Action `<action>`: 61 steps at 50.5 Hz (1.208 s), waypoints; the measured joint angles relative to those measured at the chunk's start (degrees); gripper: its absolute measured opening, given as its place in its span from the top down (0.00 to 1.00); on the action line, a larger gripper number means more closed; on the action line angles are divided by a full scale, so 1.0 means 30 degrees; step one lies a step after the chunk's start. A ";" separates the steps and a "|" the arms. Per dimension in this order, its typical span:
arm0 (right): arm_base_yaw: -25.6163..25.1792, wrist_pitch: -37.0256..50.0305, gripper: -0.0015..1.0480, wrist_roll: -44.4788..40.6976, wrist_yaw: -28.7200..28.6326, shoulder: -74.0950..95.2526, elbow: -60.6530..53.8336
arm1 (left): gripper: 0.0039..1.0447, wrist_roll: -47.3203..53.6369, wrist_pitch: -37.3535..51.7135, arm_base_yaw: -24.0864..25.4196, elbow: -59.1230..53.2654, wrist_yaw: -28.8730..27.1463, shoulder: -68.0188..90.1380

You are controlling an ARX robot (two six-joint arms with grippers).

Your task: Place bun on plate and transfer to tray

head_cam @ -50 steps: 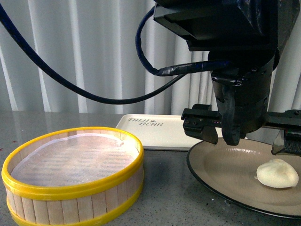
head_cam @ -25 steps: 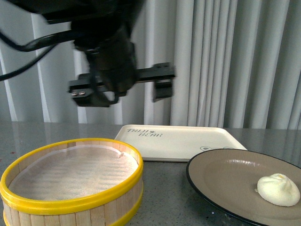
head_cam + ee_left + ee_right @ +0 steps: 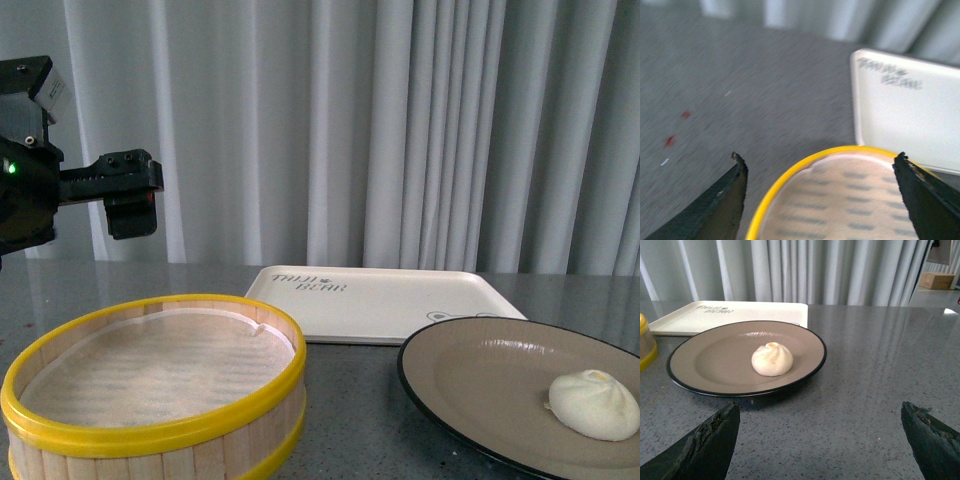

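The cream-white bun (image 3: 595, 405) lies on the beige, black-rimmed plate (image 3: 460, 360) at the front right, with nothing holding it. Behind the plate the white tray (image 3: 390, 295) with brown lettering lies flat. In the right wrist view the bun (image 3: 772, 360) sits near the middle of the plate (image 3: 710, 360), and my right gripper (image 3: 818, 405) stands open over bare table short of the plate. My left gripper (image 3: 818, 157) is open and empty, high above the steamer basket's rim. One of its fingers (image 3: 131, 212) shows at the far left.
A yellow-rimmed wooden steamer basket (image 3: 155, 385) with a paper liner stands at the front left, close to the tray's corner (image 3: 910, 115). Grey speckled tabletop (image 3: 865, 390) spreads beside the plate. Pale curtains (image 3: 400, 130) hang behind the table.
The left arm has swung from over the plate, across the scene, to the far left above the basket. The bun stays on the plate.
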 joint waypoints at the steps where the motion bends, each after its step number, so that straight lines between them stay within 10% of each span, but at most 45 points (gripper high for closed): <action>1: 0.0000 0.0000 0.08 0.0000 0.0022 -0.0007 0.0000 | 0.21 0.0284 0.0838 0.0000 -0.0459 0.0189 -0.0102; 8: -0.0007 0.0000 0.08 0.0000 0.0058 -0.0007 0.0000 | 0.46 0.2586 0.8633 0.0386 -0.6229 0.1144 -0.2382; 21: -0.0007 0.0000 0.08 0.0000 0.0058 -0.0007 0.0000 | 0.97 0.3191 1.1118 0.1523 -1.2386 0.2004 -0.5974; 61: -0.0007 0.0000 0.08 0.0000 0.0051 -0.0007 0.0000 | 0.96 0.3344 0.8247 0.3235 -1.9154 0.3519 -1.5693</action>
